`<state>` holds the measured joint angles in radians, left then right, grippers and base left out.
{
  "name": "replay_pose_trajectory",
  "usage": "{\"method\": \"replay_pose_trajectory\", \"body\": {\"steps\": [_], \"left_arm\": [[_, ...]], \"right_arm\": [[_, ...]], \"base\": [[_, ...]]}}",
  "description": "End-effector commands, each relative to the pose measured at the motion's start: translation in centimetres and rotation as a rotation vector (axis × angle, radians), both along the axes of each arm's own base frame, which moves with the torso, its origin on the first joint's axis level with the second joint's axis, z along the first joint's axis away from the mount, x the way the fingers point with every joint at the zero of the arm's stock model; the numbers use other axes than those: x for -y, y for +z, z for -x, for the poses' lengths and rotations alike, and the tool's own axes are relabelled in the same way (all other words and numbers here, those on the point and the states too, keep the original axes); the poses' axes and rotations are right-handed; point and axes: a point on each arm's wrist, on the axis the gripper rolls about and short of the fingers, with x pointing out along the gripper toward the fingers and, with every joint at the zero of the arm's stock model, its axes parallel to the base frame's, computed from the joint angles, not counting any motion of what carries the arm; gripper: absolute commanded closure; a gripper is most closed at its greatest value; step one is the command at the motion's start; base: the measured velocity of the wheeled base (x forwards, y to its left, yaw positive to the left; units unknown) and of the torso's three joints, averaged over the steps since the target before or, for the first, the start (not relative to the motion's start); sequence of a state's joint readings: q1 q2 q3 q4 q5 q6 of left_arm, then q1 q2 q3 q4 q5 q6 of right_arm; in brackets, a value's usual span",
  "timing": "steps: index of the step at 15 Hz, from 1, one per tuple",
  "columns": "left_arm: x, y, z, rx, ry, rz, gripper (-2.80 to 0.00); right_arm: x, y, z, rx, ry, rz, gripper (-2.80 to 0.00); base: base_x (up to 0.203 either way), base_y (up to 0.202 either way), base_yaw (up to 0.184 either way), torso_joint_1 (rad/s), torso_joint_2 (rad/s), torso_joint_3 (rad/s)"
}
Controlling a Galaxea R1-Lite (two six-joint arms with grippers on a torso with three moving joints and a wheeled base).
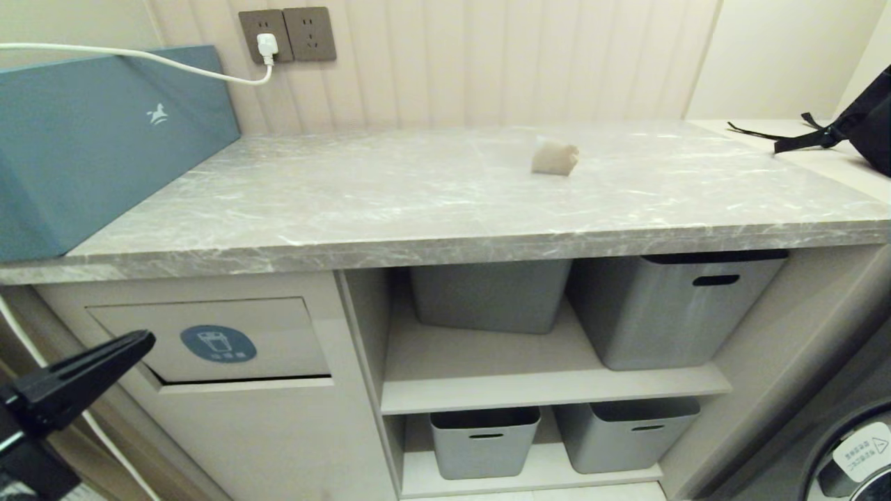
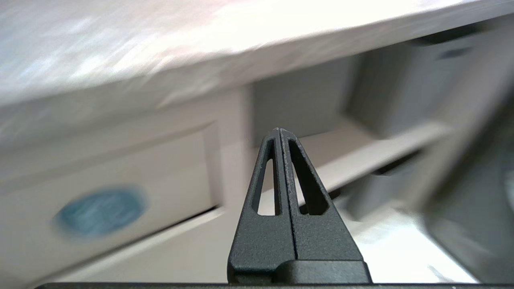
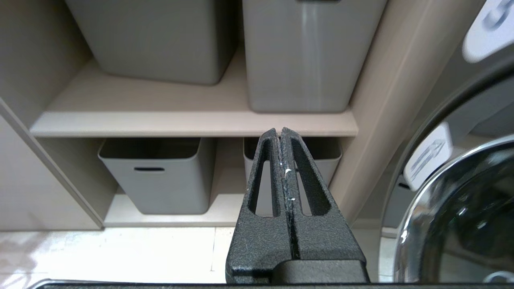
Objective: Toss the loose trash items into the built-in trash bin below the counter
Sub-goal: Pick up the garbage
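The left hand (image 1: 143,341), fingers pressed together and holding nothing, sits at the lower left of the head view, just left of the built-in trash bin (image 1: 216,341) flap with its blue sticker. The right hand (image 3: 280,132), also closed and empty, faces the grey tubs (image 3: 156,176) on the shelves. A beige paper wad (image 1: 555,157) lies on the desk (image 1: 418,202), upper centre.

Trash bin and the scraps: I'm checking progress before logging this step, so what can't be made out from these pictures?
- Inside of the bin: hidden by its flap in the head view, so scraps already dropped can't be counted.
- Bin sticker: blurred in the left wrist view.
- Wad on the counter: its far side is hidden.
- Backpack: cut off by the head view's right edge.
- Left pincer: its arm is cut off at the left edge.
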<state>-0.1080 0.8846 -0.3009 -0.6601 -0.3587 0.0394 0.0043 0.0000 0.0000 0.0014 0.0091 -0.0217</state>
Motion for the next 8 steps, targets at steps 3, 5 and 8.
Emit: {"method": "replay_pose_trajectory", "body": {"steps": [3, 5, 8], "left_arm": [[1.6, 1.5, -0.1, 0.022, -0.158, 0.005, 0.00], [2.3, 2.1, -1.1, 0.006, -0.198, 0.001, 0.00], [4.4, 2.8, -3.5, -0.019, -0.265, -0.026, 0.00]], "right_arm": [[0.0, 0.0, 0.0, 0.000, 0.000, 0.000, 0.00], [0.0, 0.0, 0.0, 0.000, 0.000, 0.000, 0.00], [0.0, 0.0, 0.0, 0.001, 0.000, 0.001, 0.00]], "base": [[0.000, 0.000, 0.000, 0.193, -0.47, -0.283], [0.000, 0.000, 0.000, 0.198, -0.48, -0.284], [0.000, 0.000, 0.000, 0.210, -0.49, -0.276]]}}
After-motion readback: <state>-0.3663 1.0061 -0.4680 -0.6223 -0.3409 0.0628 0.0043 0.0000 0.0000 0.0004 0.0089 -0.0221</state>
